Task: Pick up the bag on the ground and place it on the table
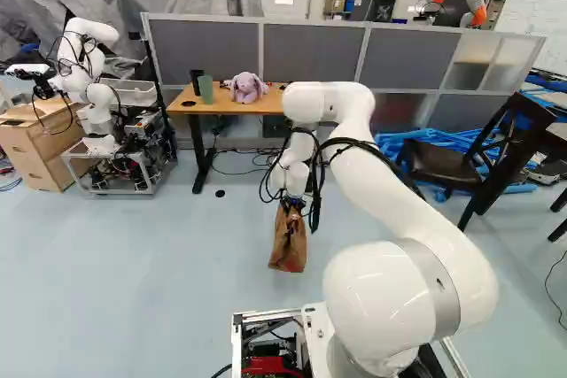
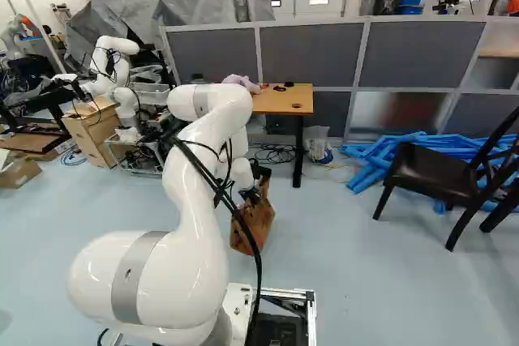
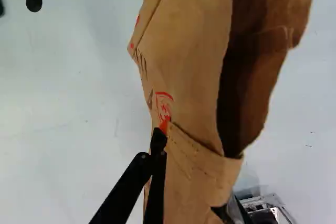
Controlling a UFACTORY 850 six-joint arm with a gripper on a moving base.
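Note:
Below the arm's wrist, the gripper (image 1: 291, 204) points down, with the brown paper bag (image 1: 288, 241) hanging under it. From the right base view, the bag (image 2: 254, 223) shows beside the arm, partly hidden by it and its cables. In the wrist view the gripper (image 3: 191, 174) is shut on the bag (image 3: 191, 61), whose paper is creased between the fingers; its open mouth faces one side. Whether the bag's bottom touches the floor I cannot tell. The wooden-topped table (image 1: 232, 107) stands farther ahead, with a purple plush toy (image 1: 246, 87) and a green cup (image 1: 205, 88) on it.
Another robot (image 1: 89, 86) stands on a cart at the left. A black chair (image 2: 438, 172) and blue tubing (image 2: 377, 164) are at the right. Grey partition panels (image 2: 312, 54) rise behind the table. Cables and a clear plastic bag (image 2: 319, 145) lie near the table's legs.

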